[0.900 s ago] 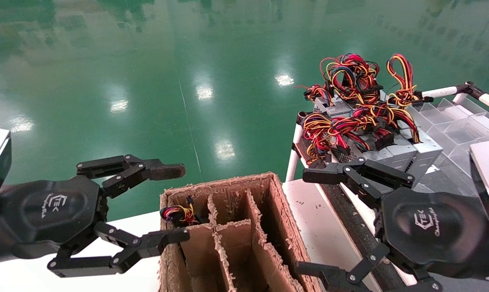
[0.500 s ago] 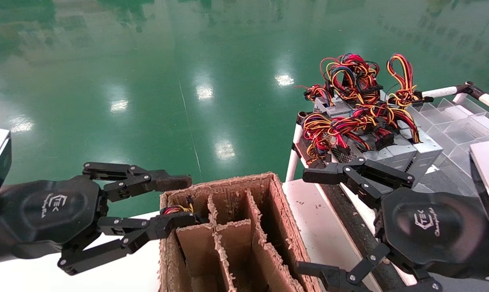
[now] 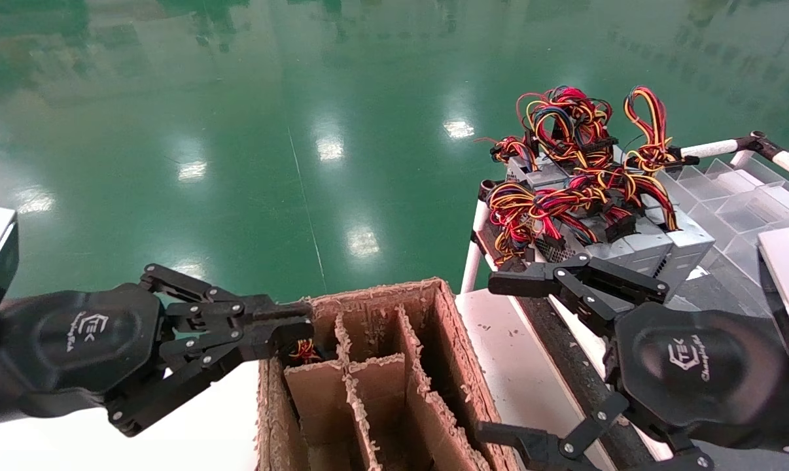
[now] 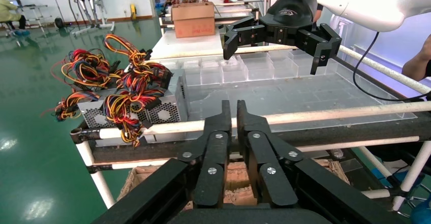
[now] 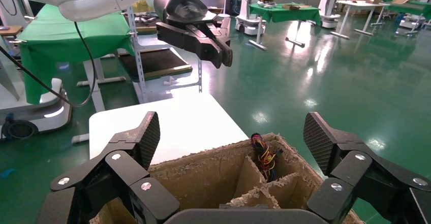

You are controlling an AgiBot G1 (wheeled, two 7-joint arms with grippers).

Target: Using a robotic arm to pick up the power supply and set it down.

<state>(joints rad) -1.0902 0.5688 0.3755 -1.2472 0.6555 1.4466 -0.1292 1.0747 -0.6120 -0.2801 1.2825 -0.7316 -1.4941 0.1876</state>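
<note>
Jaws of the left gripper (image 3: pixel 299 317) together above the carton (image 3: pixel 368 366), its power supply (image 3: pixel 303 351) just beneath, untouched.

Worn cardboard divider box (image 3: pixel 394 366) on white table (image 3: pixel 499 340); clear plastic tray (image 3: pixel 741 196) right.

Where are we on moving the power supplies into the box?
One unit's wires show in the cardboard box's far-left compartment. The left hand is shut and empty above that corner. The right hand is open, holding nothing, short of the power supplies left on the rack.
</note>
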